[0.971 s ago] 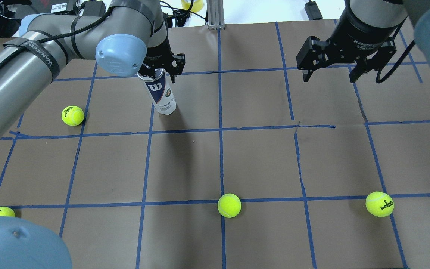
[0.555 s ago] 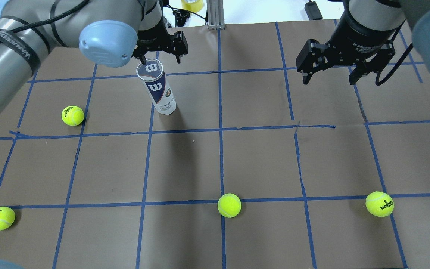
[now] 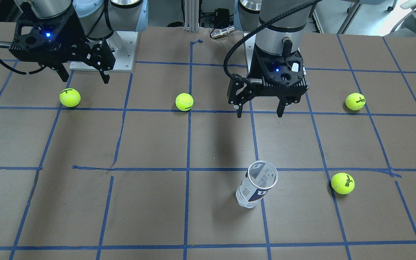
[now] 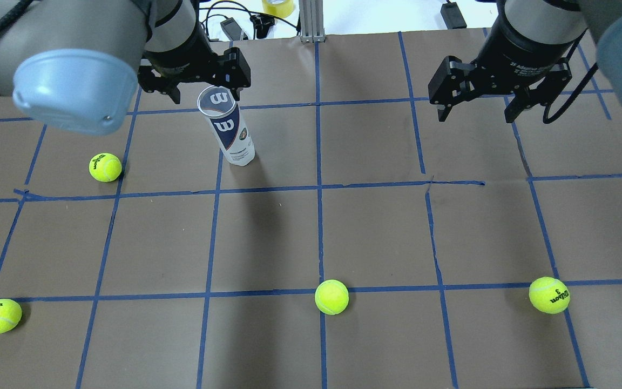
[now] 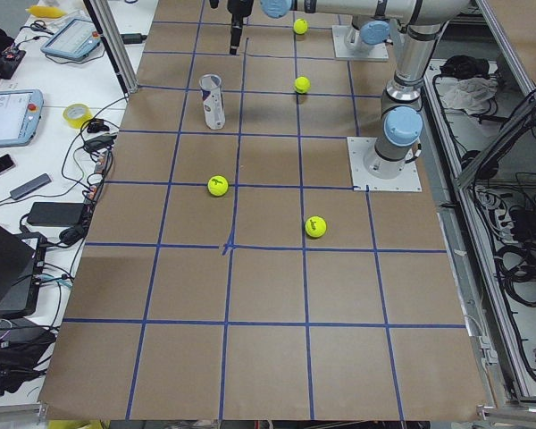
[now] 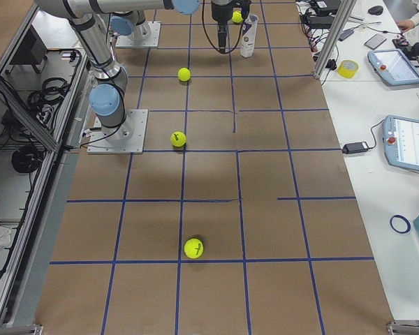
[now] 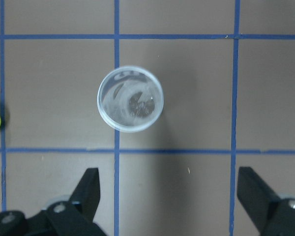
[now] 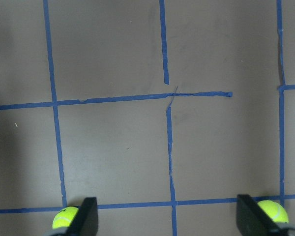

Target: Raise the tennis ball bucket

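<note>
On the table's [image 4: 376, 232] far left part, the bucket [image 4: 230, 132] stands upright, long axis vertical and open mouth up, just where it stood a second ago. The left gripper [image 3: 259, 115], then at its rim, now hangs clear above, jaws wide. The right gripper [image 4: 477, 116] hovers, also spread. The nearest ball [image 4: 105, 167] lies well apart.

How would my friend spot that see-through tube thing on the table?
On the brown table with blue tape lines, look just beyond the open left gripper, away from the robot. The tennis ball bucket stands upright there: a clear tube with a navy-and-white label, the only tall thing among round yellow balls.
</note>
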Available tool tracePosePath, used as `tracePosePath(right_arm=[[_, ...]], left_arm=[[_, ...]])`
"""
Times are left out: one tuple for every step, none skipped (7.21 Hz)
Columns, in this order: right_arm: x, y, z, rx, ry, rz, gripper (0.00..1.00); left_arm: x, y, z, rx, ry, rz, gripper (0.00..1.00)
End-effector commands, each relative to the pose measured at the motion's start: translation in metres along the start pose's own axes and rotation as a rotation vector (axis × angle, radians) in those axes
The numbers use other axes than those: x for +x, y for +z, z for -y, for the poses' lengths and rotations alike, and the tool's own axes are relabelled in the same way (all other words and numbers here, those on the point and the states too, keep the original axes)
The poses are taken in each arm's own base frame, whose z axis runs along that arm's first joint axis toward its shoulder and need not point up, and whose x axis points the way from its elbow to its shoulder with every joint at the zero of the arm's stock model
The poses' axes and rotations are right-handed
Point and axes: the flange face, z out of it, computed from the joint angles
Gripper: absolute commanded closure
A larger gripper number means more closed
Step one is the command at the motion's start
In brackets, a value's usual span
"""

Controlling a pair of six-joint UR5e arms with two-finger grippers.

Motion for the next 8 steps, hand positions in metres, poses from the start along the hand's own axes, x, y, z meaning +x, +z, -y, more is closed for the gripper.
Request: tracePosePath(right_arm=[[0.001, 0.001, 0.0, 0.001, 0.002, -0.005, 0.0], [0.004, 0.0, 0.002, 0.011, 0.005, -0.043, 0.0], [0.004, 0.0, 0.002, 0.012, 0.005, -0.043, 0.0], [0.004, 0.0, 0.002, 0.011, 0.005, -0.045, 0.0], [0.004, 0.0, 0.002, 0.011, 0.005, -0.045, 0.0], [0.004, 0.0, 0.002, 0.012, 0.005, -0.045, 0.0], [0.004, 0.0, 0.002, 0.012, 0.005, -0.045, 0.0], [0.004, 0.001, 0.002, 0.011, 0.005, -0.045, 0.0]], left_arm=[[-0.023, -0.021, -0.032, -0.056, -0.013, 0.016, 0.0], [-0.059, -0.026, -0.02, -0.095, 0.06, 0.006, 0.0], [-0.076, -0.035, -0.016, -0.145, 0.04, -0.061, 0.0], [-0.079, -0.035, -0.014, -0.138, 0.028, -0.061, 0.0], [-0.079, -0.034, -0.008, -0.089, 0.028, -0.057, 0.0], [-0.079, -0.034, -0.007, -0.083, 0.026, -0.063, 0.0], [-0.079, -0.034, -0.007, -0.083, 0.024, -0.064, 0.0], [-0.079, -0.034, -0.007, -0.083, 0.024, -0.064, 0.0]])
